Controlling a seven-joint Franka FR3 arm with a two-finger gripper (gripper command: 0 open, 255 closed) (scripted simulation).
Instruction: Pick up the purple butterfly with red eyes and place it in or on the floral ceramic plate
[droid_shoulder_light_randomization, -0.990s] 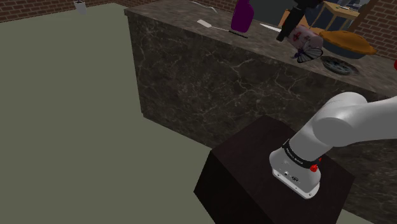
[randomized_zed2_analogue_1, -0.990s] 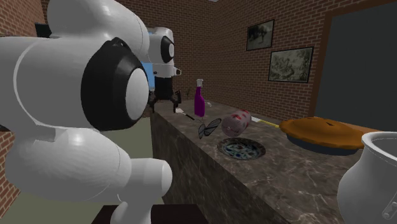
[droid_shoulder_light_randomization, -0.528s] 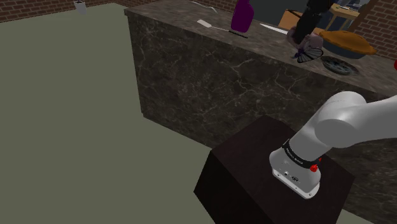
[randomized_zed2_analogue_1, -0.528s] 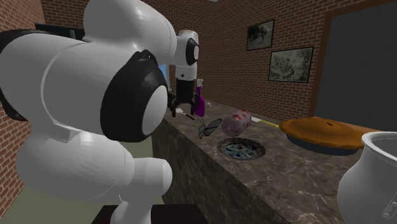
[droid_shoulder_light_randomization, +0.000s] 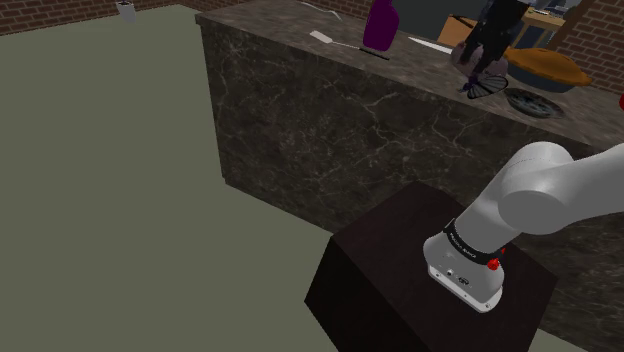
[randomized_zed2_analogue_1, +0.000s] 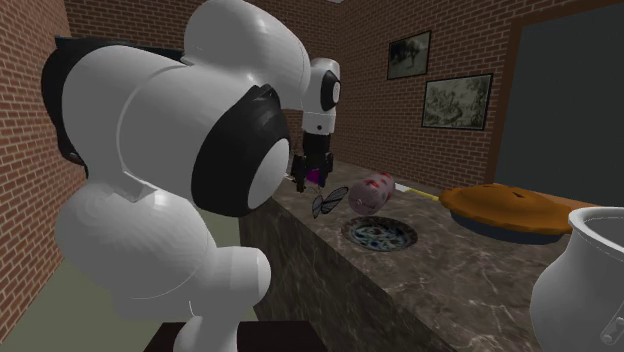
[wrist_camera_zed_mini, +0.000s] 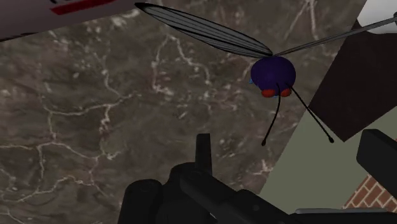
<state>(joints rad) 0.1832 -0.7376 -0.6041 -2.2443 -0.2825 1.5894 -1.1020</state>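
Note:
The butterfly has a purple body, red eyes, dark antennae and grey veined wings. It lies on the dark marble counter near the front edge. My gripper hangs just above it, open, fingers apart and holding nothing. In the shoulder view the gripper stands over the butterfly, and the patterned plate lies just to the right. In the second exterior view the gripper is left of the butterfly, with the plate nearer the camera.
A pale can with a red label lies on its side just behind the butterfly. A purple bottle and a white spatula stand further along. A brown pie and a white pitcher sit beyond the plate. The counter drops to the floor.
The arm has swung along the counter towards the shoulder view's right, from beside the purple bottle to over the butterfly. The fingers have stayed apart and nothing on the counter has moved.

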